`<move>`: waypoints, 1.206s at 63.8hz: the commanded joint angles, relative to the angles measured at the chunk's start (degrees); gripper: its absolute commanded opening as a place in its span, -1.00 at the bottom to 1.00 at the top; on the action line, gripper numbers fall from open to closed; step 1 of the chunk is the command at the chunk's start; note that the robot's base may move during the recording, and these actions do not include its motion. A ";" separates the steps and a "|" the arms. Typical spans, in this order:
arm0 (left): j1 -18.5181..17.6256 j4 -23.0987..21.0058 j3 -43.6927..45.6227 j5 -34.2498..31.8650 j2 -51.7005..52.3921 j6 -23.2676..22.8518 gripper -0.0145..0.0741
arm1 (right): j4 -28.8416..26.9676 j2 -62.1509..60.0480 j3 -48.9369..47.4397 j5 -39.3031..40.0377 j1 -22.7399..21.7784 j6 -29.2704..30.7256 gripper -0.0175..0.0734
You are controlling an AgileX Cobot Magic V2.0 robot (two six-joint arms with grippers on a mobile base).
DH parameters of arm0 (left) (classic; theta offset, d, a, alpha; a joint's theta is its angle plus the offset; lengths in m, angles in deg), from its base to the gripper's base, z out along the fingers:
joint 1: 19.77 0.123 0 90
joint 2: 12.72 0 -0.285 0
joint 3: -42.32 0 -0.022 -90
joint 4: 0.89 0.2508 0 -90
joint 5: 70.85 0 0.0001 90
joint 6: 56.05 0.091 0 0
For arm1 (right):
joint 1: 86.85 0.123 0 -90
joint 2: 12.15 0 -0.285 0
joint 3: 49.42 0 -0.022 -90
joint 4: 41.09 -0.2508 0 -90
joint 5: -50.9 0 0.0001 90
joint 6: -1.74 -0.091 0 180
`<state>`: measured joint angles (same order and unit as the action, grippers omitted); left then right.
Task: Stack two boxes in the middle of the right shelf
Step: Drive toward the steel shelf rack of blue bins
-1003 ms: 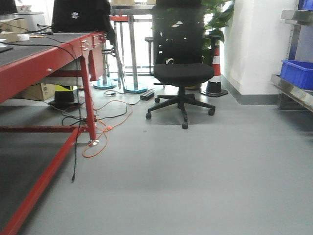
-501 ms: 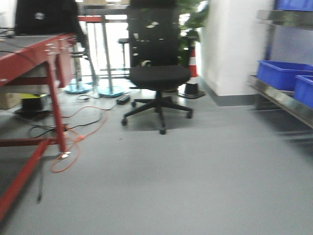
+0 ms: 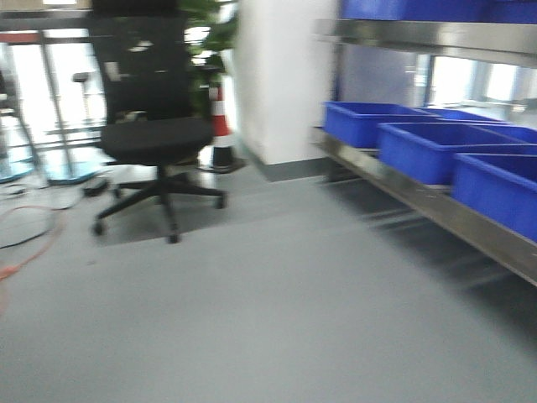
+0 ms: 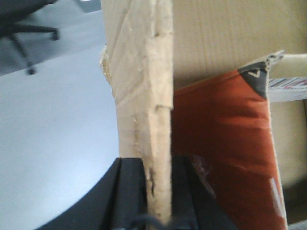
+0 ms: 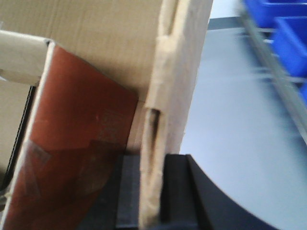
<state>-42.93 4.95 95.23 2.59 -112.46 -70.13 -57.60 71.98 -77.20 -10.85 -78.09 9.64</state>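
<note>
My left gripper (image 4: 158,191) is shut on the upright cardboard wall of a brown box (image 4: 144,72). My right gripper (image 5: 151,191) is shut on the opposite wall of the brown box (image 5: 180,62). A red-brown package (image 4: 225,143) lies inside the box and also shows in the right wrist view (image 5: 72,158). The box hangs above the grey floor. The stainless-steel shelf (image 3: 436,210) stands at the right of the front view, its lower level holding blue bins (image 3: 419,147). Neither gripper nor box shows in the front view.
A black office chair (image 3: 151,134) stands at the left, on grey floor (image 3: 268,311). A traffic cone (image 3: 221,134) and a plant stand by a white wall corner (image 3: 281,75). An orange cable (image 3: 25,243) lies at the far left.
The front view has swung to the right: the red table has left the frame, the chair has slid left, and the steel shelf with blue bins has come in at the right.
</note>
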 commanded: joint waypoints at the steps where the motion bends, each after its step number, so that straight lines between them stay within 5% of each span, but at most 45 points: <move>1: 0.13 -0.10 0.69 -3.48 0.65 -0.08 -0.92 | -0.76 -0.96 -0.84 2.17 -0.29 0.88 -0.95; 77: 0.13 -0.10 0.69 -3.48 0.65 -0.08 -0.92 | -0.76 -0.96 -0.84 2.17 -0.29 0.88 -0.95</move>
<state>-42.93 4.95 95.23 2.59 -112.46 -70.13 -57.60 71.98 -77.20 -10.85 -78.09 9.64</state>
